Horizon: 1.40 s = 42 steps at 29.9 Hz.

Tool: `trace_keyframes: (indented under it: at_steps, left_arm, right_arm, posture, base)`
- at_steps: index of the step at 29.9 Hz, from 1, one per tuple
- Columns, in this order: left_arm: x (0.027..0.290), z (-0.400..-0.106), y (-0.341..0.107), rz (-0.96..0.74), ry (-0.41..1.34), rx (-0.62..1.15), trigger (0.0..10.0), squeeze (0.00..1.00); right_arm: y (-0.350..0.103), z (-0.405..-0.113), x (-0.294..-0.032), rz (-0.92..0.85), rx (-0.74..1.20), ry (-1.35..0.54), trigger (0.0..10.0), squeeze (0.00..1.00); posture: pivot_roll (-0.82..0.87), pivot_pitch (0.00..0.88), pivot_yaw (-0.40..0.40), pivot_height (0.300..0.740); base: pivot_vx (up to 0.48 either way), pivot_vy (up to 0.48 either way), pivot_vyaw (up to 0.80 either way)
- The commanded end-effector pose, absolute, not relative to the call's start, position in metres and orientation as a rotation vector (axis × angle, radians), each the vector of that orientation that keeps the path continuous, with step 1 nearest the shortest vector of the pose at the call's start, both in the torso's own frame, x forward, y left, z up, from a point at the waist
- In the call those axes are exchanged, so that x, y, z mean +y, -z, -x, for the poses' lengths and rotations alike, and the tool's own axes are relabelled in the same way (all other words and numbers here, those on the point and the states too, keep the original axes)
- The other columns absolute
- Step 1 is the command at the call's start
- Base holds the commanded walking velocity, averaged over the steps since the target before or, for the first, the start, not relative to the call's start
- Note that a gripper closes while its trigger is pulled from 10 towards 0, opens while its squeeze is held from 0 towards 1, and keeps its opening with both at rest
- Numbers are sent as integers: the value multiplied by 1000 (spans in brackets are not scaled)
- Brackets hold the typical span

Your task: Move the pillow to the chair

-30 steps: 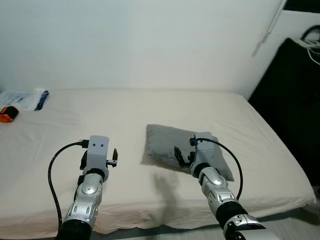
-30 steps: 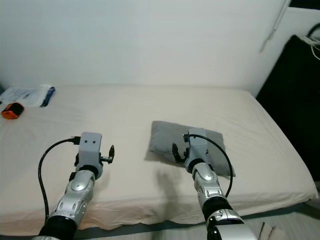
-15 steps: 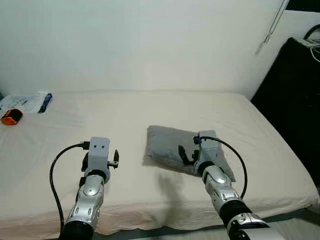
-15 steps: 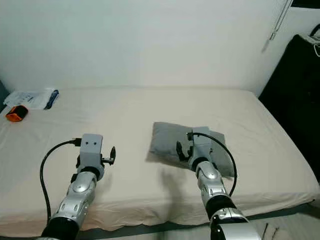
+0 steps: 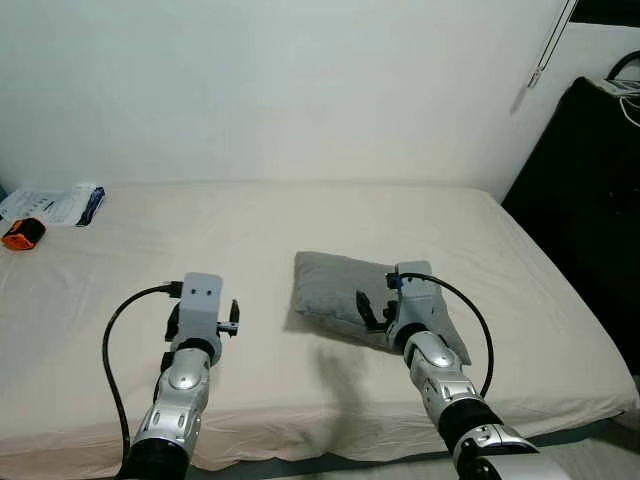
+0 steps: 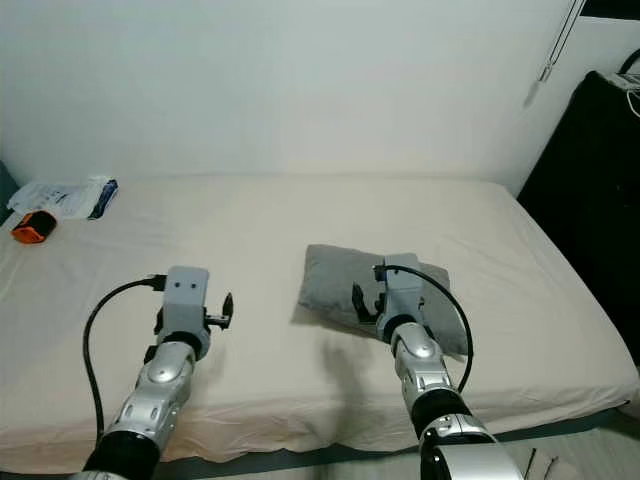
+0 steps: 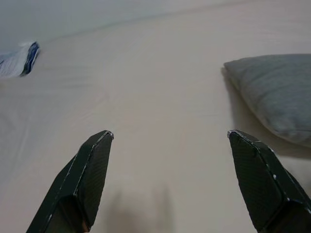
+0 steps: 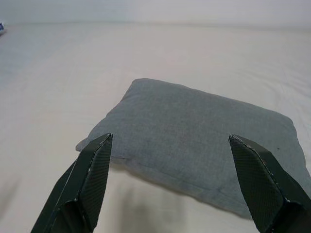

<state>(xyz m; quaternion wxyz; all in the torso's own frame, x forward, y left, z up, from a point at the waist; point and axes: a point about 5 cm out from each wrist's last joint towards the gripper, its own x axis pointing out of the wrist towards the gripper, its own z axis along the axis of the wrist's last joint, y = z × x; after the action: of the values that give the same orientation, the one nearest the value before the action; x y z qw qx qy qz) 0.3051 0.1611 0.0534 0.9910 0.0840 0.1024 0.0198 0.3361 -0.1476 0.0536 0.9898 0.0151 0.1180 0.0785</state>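
The small grey fabric pillow [image 5: 350, 295] lies flat on the cream-sheeted bed [image 5: 300, 220], a little right of the middle and towards the near edge, one long side facing the robot. That side is what the right hand [image 8: 170, 189] is lined up on: its two black fingers [image 8: 90, 179] are spread wide, one near the left end of the pillow's near edge and one further along it, apart from the cloth, so the grip is not yet made. Held well above the sheet and pointing nearly level like this, the hand looks set to slide in and pinch the soft edge rather than press down from above.

The left hand [image 7: 170, 184] hovers over bare sheet to the left of the pillow, fingers equally wide and holding nothing; in its wrist view the pillow's left end sits just beyond one fingertip, so it seems kept ready to help from that side.

Far off at the bed's left far corner lie a white and blue plastic packet [image 5: 55, 203] and a small orange object [image 5: 18, 233], well apart from the work. A tall black piece of furniture [image 5: 585, 210] stands past the bed's right side; whether it is the chair I cannot tell
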Motion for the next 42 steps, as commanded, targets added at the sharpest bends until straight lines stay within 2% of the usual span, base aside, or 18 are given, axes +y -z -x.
trace_keyframes:
  at_steps: [1,22,42]
  left_arm:
    - [157,-307,-52,-130,-33,211,10000,0]
    - [158,-306,-47,-104,-41,243,10000,0]
    - [160,-307,-47,-81,-41,245,10000,0]
  right_arm:
    - [-55,-338,-154,-35,239,-133,10000,0]
    - [-51,-334,-160,-39,250,-104,10000,0]
    - [-51,-334,-160,-34,240,-108,10000,0]
  posture:
    - [-24,0,-51,740]
    - [-38,0,-41,735]
    - [-38,0,-42,650]
  base:
    - [0,0,0]
    - [0,0,0]
    - [0,0,0]
